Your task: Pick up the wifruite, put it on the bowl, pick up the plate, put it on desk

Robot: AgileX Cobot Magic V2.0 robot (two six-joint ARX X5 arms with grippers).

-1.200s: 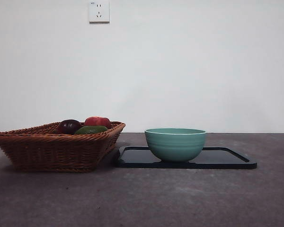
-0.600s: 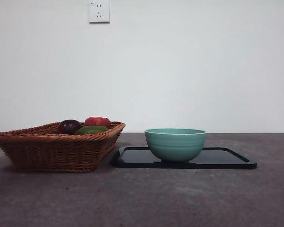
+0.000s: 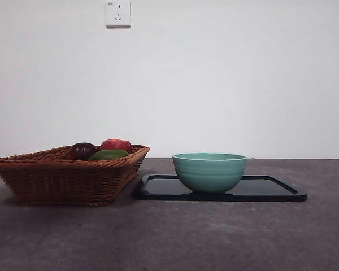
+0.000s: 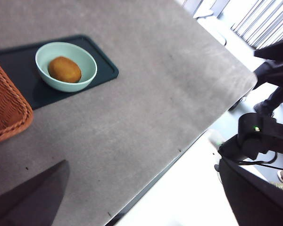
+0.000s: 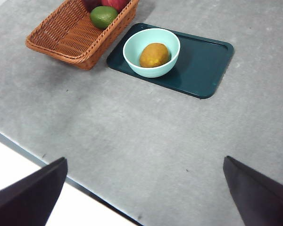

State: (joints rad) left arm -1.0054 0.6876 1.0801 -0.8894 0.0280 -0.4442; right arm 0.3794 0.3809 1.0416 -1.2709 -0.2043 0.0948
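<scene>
With both claws spread open high above the desk, the wifruite apparently rests inside the bowl.

Mint-teal bowl, faint horizontal ridges, paler rim; dull yellow-orange wifruite inside it. Tray glossy black centre frame, dark teal from above; desk mottled grey-brown. Basket brown wicker weave at left, holding red apple, green fruit and a dark maroon fruit.

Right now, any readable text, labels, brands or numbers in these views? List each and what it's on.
None readable.
Wall socket: a tiny mark at its top left corner, too small to read.
Bowl, tray, basket, fruit in the bowl: no print shows.
Desk: plain, no markings.
</scene>
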